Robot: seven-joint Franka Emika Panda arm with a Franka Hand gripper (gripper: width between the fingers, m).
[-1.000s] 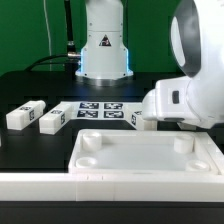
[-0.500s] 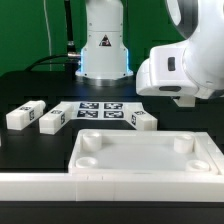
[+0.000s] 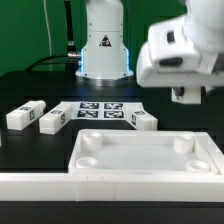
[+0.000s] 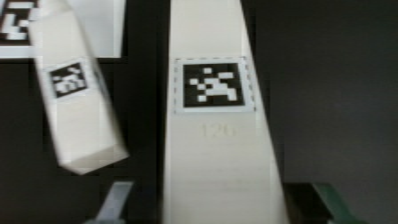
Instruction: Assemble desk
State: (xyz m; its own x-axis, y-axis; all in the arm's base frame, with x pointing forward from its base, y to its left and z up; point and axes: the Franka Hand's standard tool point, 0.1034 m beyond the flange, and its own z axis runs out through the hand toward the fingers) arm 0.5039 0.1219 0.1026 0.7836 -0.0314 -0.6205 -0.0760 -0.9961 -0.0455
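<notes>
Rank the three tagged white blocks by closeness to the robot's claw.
1. Right leg, right of the marker board in the exterior view, nearest the gripper.
2. Middle leg, left of that board.
3. Left leg, farthest left.

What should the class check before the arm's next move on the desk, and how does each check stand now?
1. Claw above the desk panel, not touching it: ok.
2. Leg centred in the claw, wrist view: ok.
3. Claw clamped on that leg: ok.
4. Neighbouring leg apart from it: ok.
5. Desk panel lying flat, rim up: ok.
6. Visible corner sockets empty: ok.
</notes>
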